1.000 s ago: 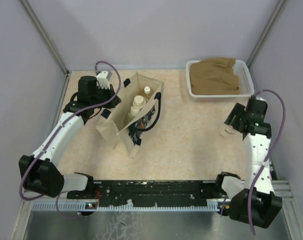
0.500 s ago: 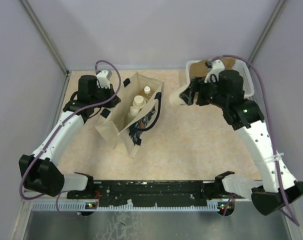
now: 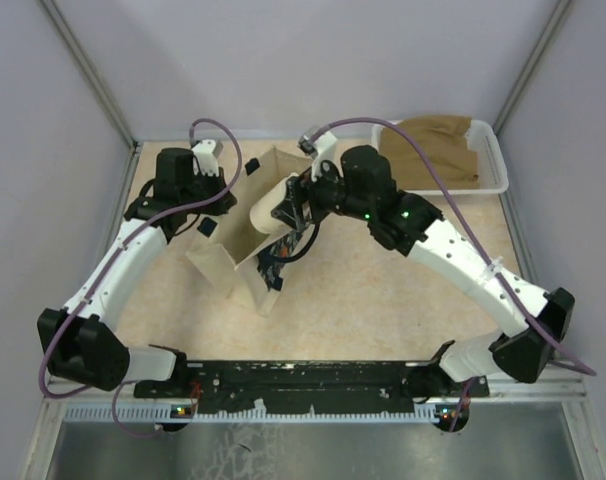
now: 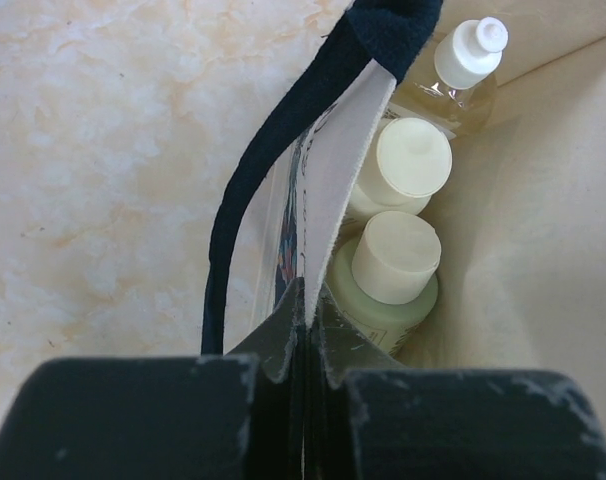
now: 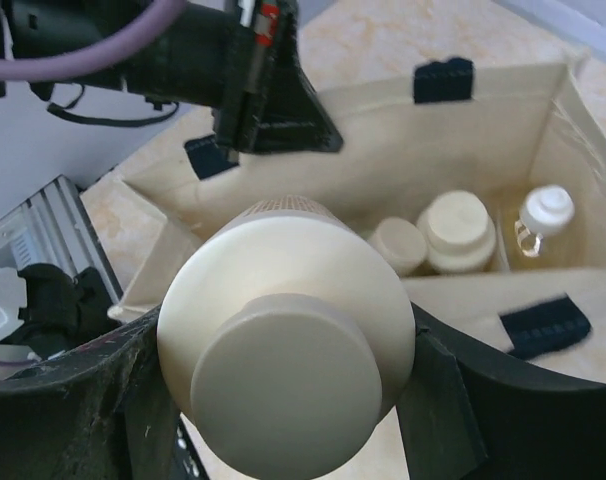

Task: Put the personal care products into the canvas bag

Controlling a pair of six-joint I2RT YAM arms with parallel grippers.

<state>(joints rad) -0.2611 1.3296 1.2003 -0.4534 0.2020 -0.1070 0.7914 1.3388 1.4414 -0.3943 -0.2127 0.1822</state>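
The canvas bag [image 3: 228,255] stands open left of the table's middle, its navy handle [image 4: 273,170] hanging outside. My left gripper [image 4: 305,300] is shut on the bag's top edge, holding the mouth open [image 3: 215,203]. Inside stand three personal care products: a clear amber bottle with a white cap [image 4: 465,62], a cream one [image 4: 411,160] and a pale green one [image 4: 391,268]. My right gripper [image 5: 288,400] is shut on a larger cream bottle [image 5: 283,330], held over the bag's mouth [image 3: 268,210], cap end toward the wrist.
A white tray [image 3: 498,165] holding a brown cloth [image 3: 433,150] sits at the back right. Grey walls close in the table on three sides. A black rail [image 3: 303,375] runs along the near edge between the arm bases.
My right arm has swung from the right side across the table to the bag, carrying the cream bottle. The left gripper has kept its hold on the bag's edge.
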